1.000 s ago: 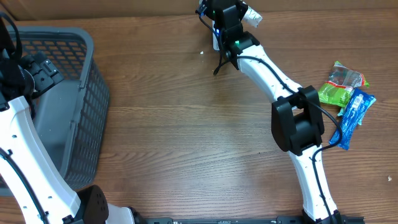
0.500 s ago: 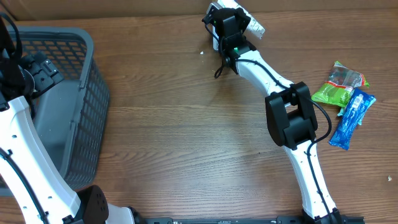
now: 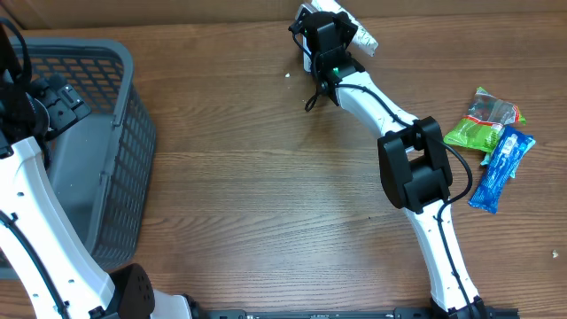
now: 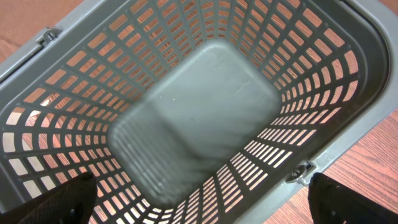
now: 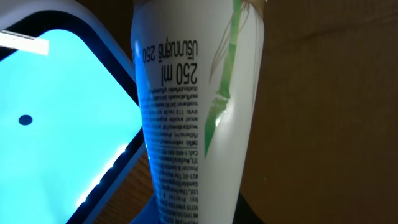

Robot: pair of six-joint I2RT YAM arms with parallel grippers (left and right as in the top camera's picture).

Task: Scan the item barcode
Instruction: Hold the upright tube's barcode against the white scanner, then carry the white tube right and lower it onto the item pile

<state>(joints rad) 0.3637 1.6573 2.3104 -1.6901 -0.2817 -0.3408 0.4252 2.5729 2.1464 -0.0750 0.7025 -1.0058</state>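
Clamping white tube (image 5: 193, 112) in right gripper (image 3: 330, 19), jaws tight on its near end, print side just beside lit blue scanner screen (image 5: 56, 112) at far edge of table (image 3: 266, 177). Hanging left gripper (image 4: 208, 202) over grey basket (image 4: 348, 81), jaws wide apart. Off to right: green pkt (image 3: 483, 124) & blue pkt (image 3: 502, 168), probably snacks.

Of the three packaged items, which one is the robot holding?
The white plastic tube, in the right pincer; the green plastic packet and blue plastic packet lie loose on the wooden table.
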